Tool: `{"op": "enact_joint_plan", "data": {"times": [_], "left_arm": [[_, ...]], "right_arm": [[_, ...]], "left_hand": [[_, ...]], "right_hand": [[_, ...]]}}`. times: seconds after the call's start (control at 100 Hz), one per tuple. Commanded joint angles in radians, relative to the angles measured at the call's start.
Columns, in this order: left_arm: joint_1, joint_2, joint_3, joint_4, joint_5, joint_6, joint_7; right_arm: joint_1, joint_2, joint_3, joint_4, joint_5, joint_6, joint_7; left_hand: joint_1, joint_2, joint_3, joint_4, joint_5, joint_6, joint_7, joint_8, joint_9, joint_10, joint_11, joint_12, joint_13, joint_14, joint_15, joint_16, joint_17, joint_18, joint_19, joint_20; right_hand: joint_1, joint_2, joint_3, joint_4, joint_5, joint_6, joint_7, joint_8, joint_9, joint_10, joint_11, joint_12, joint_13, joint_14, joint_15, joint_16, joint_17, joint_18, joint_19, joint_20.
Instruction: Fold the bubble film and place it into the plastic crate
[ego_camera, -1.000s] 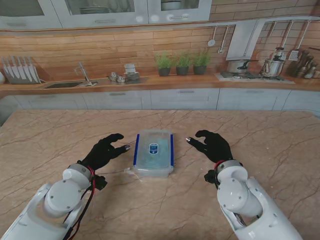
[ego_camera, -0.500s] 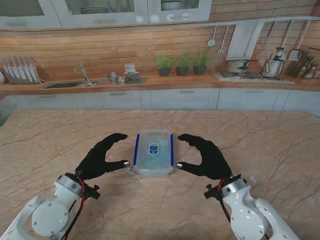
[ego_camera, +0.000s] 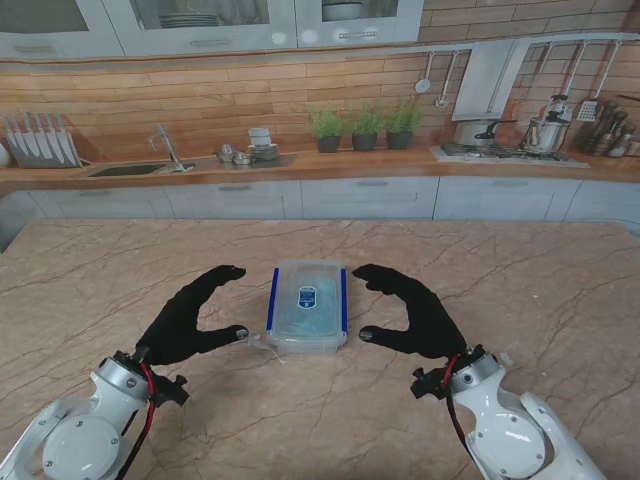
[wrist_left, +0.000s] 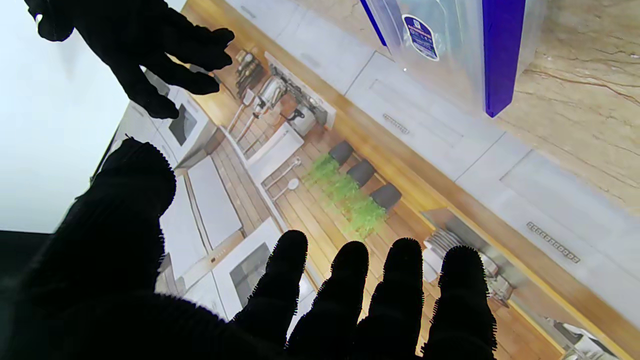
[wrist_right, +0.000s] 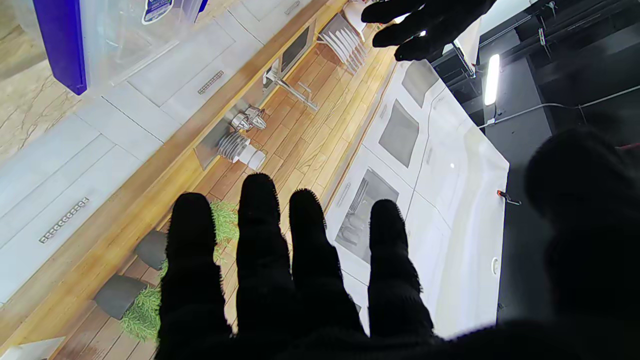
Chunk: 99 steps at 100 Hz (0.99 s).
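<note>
While the clear plastic crate (ego_camera: 307, 306) with blue side strips sits on the marble table (ego_camera: 560, 290), bubble film inside it can be made out. Left hand (ego_camera: 185, 318) and right hand (ego_camera: 413, 312) flank it, apart from its sides, fingers spread, grasping nothing.

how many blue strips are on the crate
2: a left blue strip runs along the plastic crate on the left hand side, and a right blue strip on the right hand side.

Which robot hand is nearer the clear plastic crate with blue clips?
Right, narrowly. Right robot hand flanks the clear plastic crate closely; left robot hand sits slightly farther off.
</note>
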Motion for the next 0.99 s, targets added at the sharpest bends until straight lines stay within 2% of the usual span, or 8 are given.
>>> {"op": "enact_joint_plan", "data": {"times": [0.0, 0.09, 0.26, 0.34, 0.49, 0.71, 0.98], "left_arm": [[0.016, 0.000, -0.009, -0.009, 0.017, 0.001, -0.004], [0.025, -0.001, -0.015, -0.014, 0.027, 0.010, 0.001], [0.025, -0.008, -0.001, -0.002, -0.003, -0.004, 0.025], [0.021, -0.012, 0.008, 0.001, 0.016, 0.009, 0.047], [0.024, -0.011, 0.005, -0.002, 0.089, 0.029, 0.071], [0.030, -0.013, 0.001, -0.003, 0.083, 0.024, 0.077], [0.030, -0.010, 0.006, -0.006, 0.077, 0.057, 0.058]], "right_arm": [[0.001, -0.001, -0.002, -0.001, 0.009, 0.000, 0.008], [0.012, 0.002, -0.002, 0.006, 0.023, 0.004, 0.028], [0.049, 0.010, -0.019, 0.027, 0.041, 0.015, 0.070], [0.059, 0.012, -0.029, 0.032, 0.050, 0.017, 0.082], [0.059, 0.013, -0.030, 0.030, 0.038, 0.018, 0.080], [0.055, 0.011, -0.029, 0.024, 0.048, 0.031, 0.077], [0.062, 0.010, -0.035, 0.023, 0.037, 0.060, 0.071]], "left_hand": [[-0.004, -0.033, 0.003, -0.011, -0.013, -0.011, 0.014, -0.002, 0.021, 0.006, -0.028, -0.017, 0.022, 0.004, -0.015, -0.019, 0.012, 0.009, -0.037, 0.017], [-0.001, -0.032, 0.003, -0.010, -0.006, -0.002, 0.005, -0.012, 0.033, 0.016, -0.038, -0.025, 0.027, 0.011, -0.019, -0.027, 0.028, 0.012, -0.067, 0.023], [0.006, -0.023, 0.004, -0.008, -0.015, -0.024, 0.003, -0.011, 0.036, -0.010, -0.039, -0.022, 0.021, -0.016, -0.020, -0.030, 0.023, -0.007, -0.075, 0.034], [0.012, -0.021, 0.005, -0.007, -0.019, -0.026, 0.006, -0.008, 0.034, -0.013, -0.039, -0.018, 0.019, -0.019, -0.021, -0.031, 0.021, -0.007, -0.077, 0.038], [0.013, -0.010, 0.002, -0.007, -0.037, -0.037, 0.010, -0.005, 0.031, -0.020, -0.040, -0.014, 0.018, -0.025, -0.023, -0.032, 0.021, -0.008, -0.081, 0.045], [0.022, 0.001, -0.008, -0.006, -0.051, -0.041, 0.015, -0.004, 0.033, -0.022, -0.040, -0.011, 0.023, -0.026, -0.023, -0.033, 0.025, -0.005, -0.086, 0.050], [0.041, 0.027, -0.040, -0.004, -0.072, -0.048, 0.027, -0.004, 0.029, -0.024, -0.041, -0.011, 0.029, -0.025, -0.020, -0.033, 0.028, -0.003, -0.091, 0.053]], "right_hand": [[-0.054, -0.030, 0.019, -0.033, -0.028, -0.049, 0.015, -0.008, -0.005, -0.030, -0.030, 0.002, 0.022, -0.027, -0.021, 0.007, -0.018, 0.000, -0.009, 0.035], [-0.060, -0.030, 0.022, -0.036, -0.025, -0.053, 0.021, -0.009, -0.003, -0.026, -0.041, 0.002, 0.015, -0.024, -0.021, 0.014, -0.035, -0.009, -0.011, 0.043], [-0.060, -0.032, 0.027, -0.037, -0.014, -0.032, 0.019, -0.015, 0.004, -0.020, -0.052, 0.006, 0.018, -0.025, -0.019, 0.023, -0.041, -0.014, -0.013, 0.055], [-0.056, -0.033, 0.027, -0.038, -0.013, -0.028, 0.017, -0.017, 0.006, -0.018, -0.054, 0.009, 0.018, -0.023, -0.018, 0.027, -0.042, -0.013, -0.016, 0.059], [-0.054, -0.034, 0.027, -0.038, -0.007, -0.024, 0.015, -0.019, 0.011, -0.015, -0.052, 0.014, 0.024, -0.021, -0.015, 0.032, -0.037, -0.011, -0.018, 0.066], [-0.057, -0.035, 0.030, -0.037, 0.004, -0.020, 0.014, -0.022, 0.018, -0.009, -0.050, 0.018, 0.027, -0.015, -0.011, 0.038, -0.036, -0.009, -0.022, 0.074], [-0.056, -0.022, 0.032, -0.035, 0.008, -0.015, 0.009, -0.024, -0.002, -0.001, -0.059, 0.017, 0.025, -0.008, -0.006, 0.045, -0.036, -0.008, -0.026, 0.083]]}}
